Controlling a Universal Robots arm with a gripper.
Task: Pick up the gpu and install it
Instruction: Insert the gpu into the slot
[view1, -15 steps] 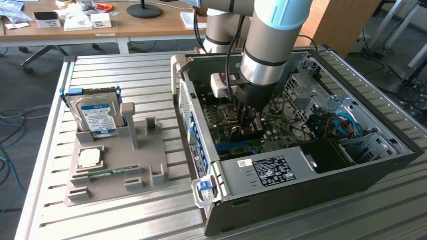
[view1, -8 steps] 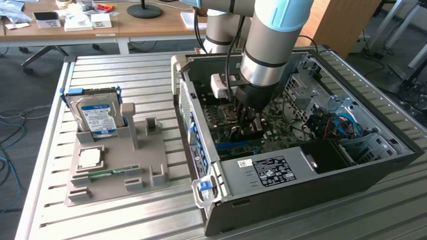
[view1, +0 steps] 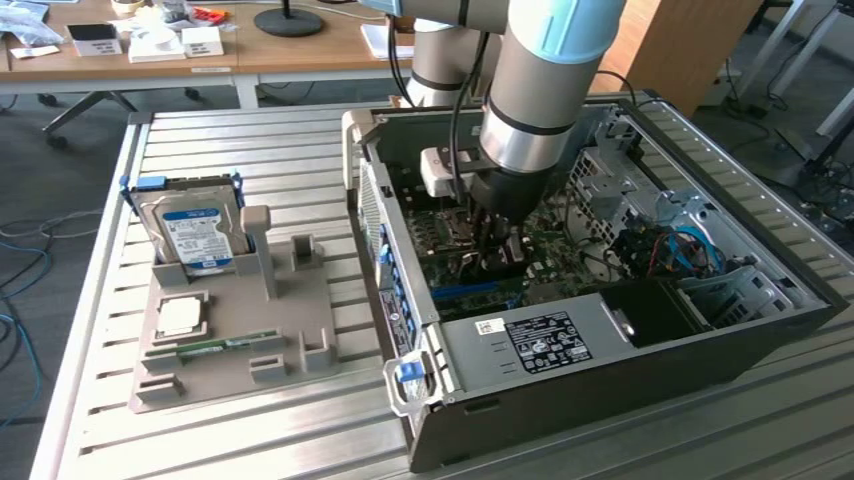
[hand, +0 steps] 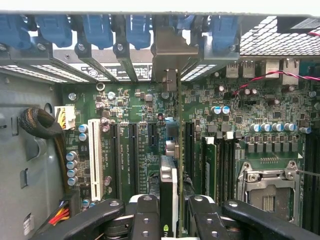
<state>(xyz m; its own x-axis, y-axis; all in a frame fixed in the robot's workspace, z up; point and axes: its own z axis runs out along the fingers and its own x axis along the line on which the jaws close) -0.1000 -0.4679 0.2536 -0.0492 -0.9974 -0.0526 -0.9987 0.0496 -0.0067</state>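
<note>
A: One card in play, the gpu (hand: 169, 200), pinched edge-on in the gripper (hand: 169, 212), right over the motherboard (hand: 145, 100) inside the case (view1: 747, 330).

B: So mid-install, not seated yet? Its bracket's up at 12 o'clock by the rear slots.

A: Yeah, I'd guess it needs lining up with the slot, then a straight push.
</note>
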